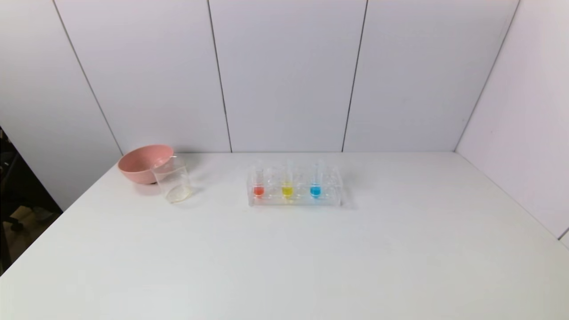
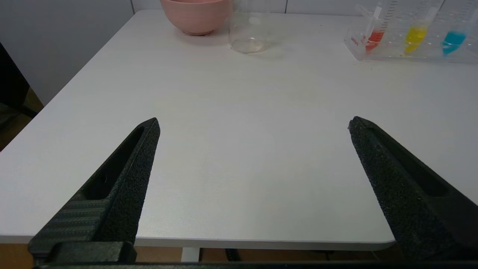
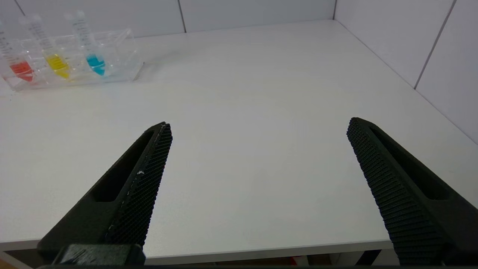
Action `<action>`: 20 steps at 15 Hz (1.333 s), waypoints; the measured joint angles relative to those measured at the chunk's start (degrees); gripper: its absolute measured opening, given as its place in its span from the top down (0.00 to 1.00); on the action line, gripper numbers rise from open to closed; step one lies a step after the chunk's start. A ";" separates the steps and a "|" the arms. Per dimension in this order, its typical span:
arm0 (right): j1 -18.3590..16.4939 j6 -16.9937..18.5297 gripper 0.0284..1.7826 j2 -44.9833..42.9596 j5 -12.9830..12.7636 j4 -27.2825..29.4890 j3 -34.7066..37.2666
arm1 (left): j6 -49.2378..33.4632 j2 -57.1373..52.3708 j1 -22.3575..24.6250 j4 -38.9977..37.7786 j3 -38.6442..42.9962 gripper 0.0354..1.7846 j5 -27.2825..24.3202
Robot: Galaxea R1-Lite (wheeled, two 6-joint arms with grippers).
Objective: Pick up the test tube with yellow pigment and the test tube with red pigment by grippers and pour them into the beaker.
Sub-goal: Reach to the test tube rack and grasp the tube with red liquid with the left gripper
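Note:
A clear tube rack (image 1: 295, 199) stands mid-table. In it the red-pigment tube (image 1: 258, 186) is leftmost, the yellow-pigment tube (image 1: 287, 186) is beside it, and a blue tube (image 1: 315, 186) is on the right. The clear beaker (image 1: 173, 180) stands to the left of the rack. Neither gripper shows in the head view. My left gripper (image 2: 254, 125) is open and empty over the table's near edge, with the beaker (image 2: 248, 31), the red tube (image 2: 374, 33) and the yellow tube (image 2: 415, 33) far ahead. My right gripper (image 3: 259, 125) is open and empty near the front edge, far from the yellow tube (image 3: 56, 61) and the red tube (image 3: 20, 67).
A pink bowl (image 1: 143, 163) sits just behind and left of the beaker, close to it; it also shows in the left wrist view (image 2: 196, 16). White wall panels close off the back and right of the white table (image 1: 400, 249). The table's left edge drops off to dark floor.

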 joint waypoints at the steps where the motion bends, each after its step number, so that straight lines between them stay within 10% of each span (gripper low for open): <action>1: 0.00 0.00 0.04 0.00 0.00 0.00 0.00 | 0.00 0.00 0.00 0.00 0.00 0.01 -0.02; 20: 0.02 0.00 0.04 0.00 0.00 0.00 0.00 | -0.52 0.83 -0.12 0.48 -5.40 0.01 -0.16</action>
